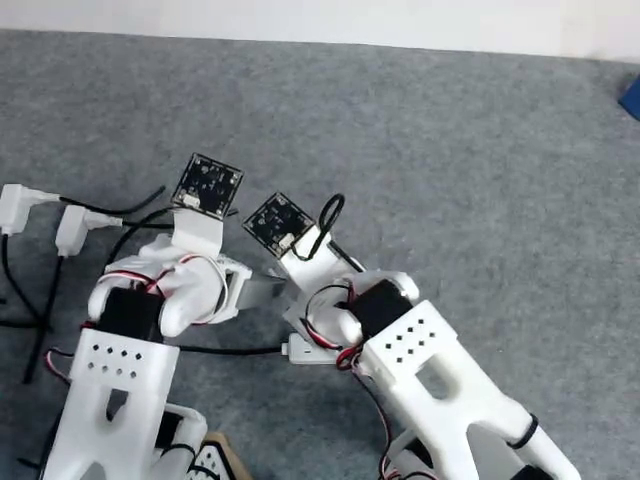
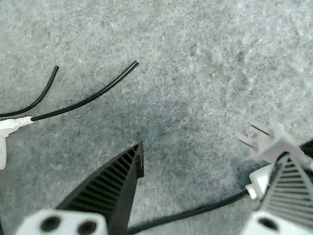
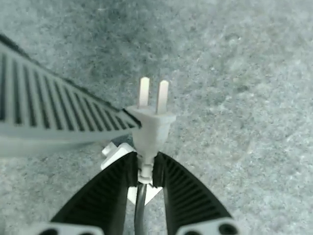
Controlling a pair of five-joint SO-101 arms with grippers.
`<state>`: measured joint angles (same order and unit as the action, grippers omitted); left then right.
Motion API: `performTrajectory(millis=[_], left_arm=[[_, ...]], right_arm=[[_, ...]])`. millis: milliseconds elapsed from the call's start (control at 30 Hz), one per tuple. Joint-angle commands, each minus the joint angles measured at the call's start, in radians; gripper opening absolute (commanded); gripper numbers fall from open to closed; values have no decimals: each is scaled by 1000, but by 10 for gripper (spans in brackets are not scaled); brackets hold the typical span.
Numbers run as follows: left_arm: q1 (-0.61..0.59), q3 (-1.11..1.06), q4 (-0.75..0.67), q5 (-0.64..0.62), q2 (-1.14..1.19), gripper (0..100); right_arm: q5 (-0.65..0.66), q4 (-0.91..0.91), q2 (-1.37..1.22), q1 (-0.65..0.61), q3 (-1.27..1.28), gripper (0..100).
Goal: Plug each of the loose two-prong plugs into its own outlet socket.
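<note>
White plug [image 3: 149, 125] — base within right gripper [image 3: 145, 164], prongs beyond.

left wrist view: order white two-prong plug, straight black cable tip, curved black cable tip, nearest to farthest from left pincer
1. White two-prong plug, beside the left pincer
2. Straight black cable tip, ahead
3. Curved black cable tip, farthest out

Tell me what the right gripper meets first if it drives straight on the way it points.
Probably the grey carpet: the right gripper is shut on the white plug, whose prongs lead, with bare carpet ahead. The left gripper's finger lies off to one side; depth is unclear.
</note>
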<state>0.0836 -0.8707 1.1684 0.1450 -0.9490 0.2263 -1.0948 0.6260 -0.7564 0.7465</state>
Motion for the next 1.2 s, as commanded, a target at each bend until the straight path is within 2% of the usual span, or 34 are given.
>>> performTrajectory(millis=[0, 100, 300, 500, 700, 833, 967, 1167], left_arm=[[12, -101, -157, 5, -15, 396], [15, -151, -201, 5, -15, 396], [16, -173, -203, 5, -15, 396], [13, -177, -206, 5, -24, 396], [-53, -166, -229, -20, -16, 396], [-94, -166, -272, -95, -15, 396], [-99, -196, -292, -103, -13, 396], [-94, -286, -417, -104, -13, 396]], right_arm=[[6, -70, 15, -36, -73, 7], [14, -150, 15, -42, -173, 7], [17, -266, 1, -38, -358, 7], [41, -318, -4, -28, -380, 7], [60, -469, -154, 127, -352, 7], [-149, -532, -266, 133, -412, 7], [-249, -561, -357, 133, -492, 6], [-374, -630, -432, 96, -587, 9]])
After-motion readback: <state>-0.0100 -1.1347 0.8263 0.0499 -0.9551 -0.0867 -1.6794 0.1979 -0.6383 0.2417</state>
